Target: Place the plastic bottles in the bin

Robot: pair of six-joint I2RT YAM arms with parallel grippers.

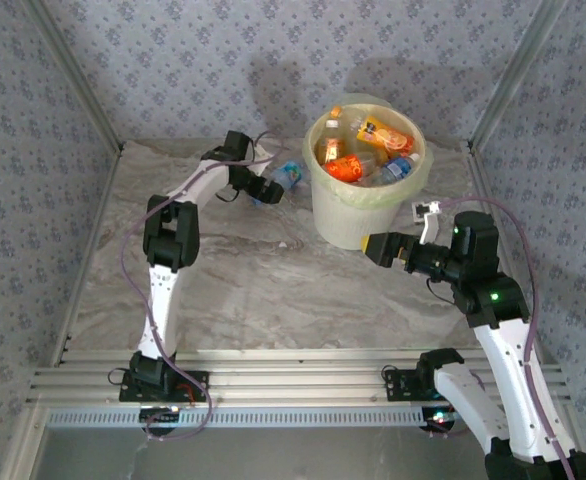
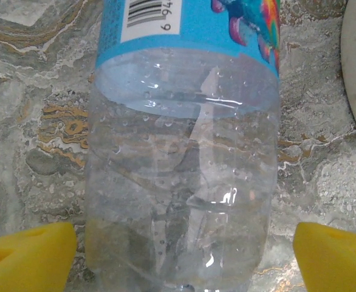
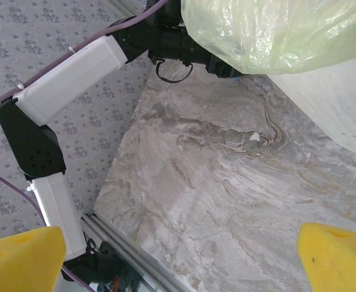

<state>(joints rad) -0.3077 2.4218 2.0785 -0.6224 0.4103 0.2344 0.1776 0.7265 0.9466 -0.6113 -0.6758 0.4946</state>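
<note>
One blue-labelled bottle (image 2: 184,152) is lying on the table (image 2: 32,121) just left of the bin (image 1: 345,212), the left gripper (image 2: 184,258) straddling its clear end, jaws open and not quite touching. The right gripper (image 3: 181,258) is hanging wide open, empty, beside the bin holding several bottles (image 1: 365,150).

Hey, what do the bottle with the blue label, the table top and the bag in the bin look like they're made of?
Bottle: thin clear plastic, glossy; highlights, creases and the table showing through.
Table top: marble-patterned, grey with brown veins, smooth; could be stone or a printed laminate.
Bag: thin pale yellow-green plastic film, translucent and wrinkled.
</note>
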